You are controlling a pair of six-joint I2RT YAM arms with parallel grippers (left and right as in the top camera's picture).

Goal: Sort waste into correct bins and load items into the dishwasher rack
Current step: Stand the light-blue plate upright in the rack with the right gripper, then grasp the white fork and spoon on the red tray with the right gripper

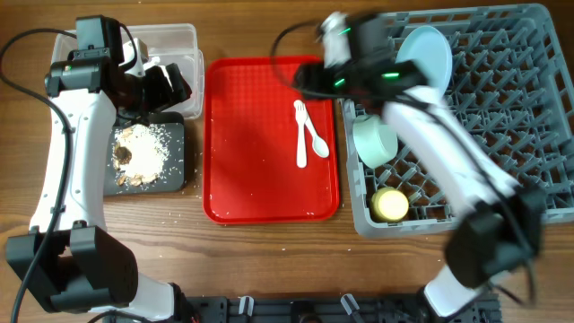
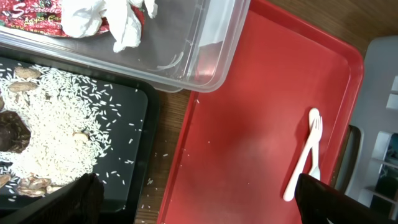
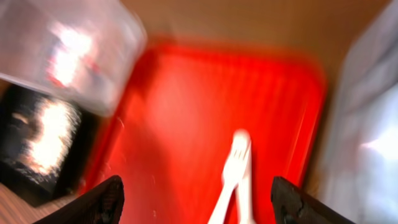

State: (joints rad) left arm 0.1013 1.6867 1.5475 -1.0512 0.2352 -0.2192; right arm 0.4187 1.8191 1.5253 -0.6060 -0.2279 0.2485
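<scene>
At the right pincer: spread wide with nothing between the fingers, poised above the red tray and lined up over the white fork and spoon, which lie side by side and touching near the tray's right edge. Looks like the approach for picking one up, though heavy blur in the wrist view hides how close. At the left pincer: likewise open and empty, hangs over the seam where the black tray meets the clear tub, probably because the sorting on that side looks finished. Inside the tub: crumpled paper on a red-and-white wrapper. On the black tray: rice-like grains and brown scraps heaped toward the left, with a few stray grains on the table beside it. Further right, past the red tray: the grey rack, already carrying a plate stood on edge, a bowl and a yellow cup near its front-left corner. Cannot make out a second bowl beneath the arm. Leaves the fork and spoon, by the look of it, as the only dishes outside the rack. Nothing in the way between cutlery and rack except the tray's raised lip and the rack's wall. Thin, flat handles on a smooth surface likely make the pinch awkward.
</scene>
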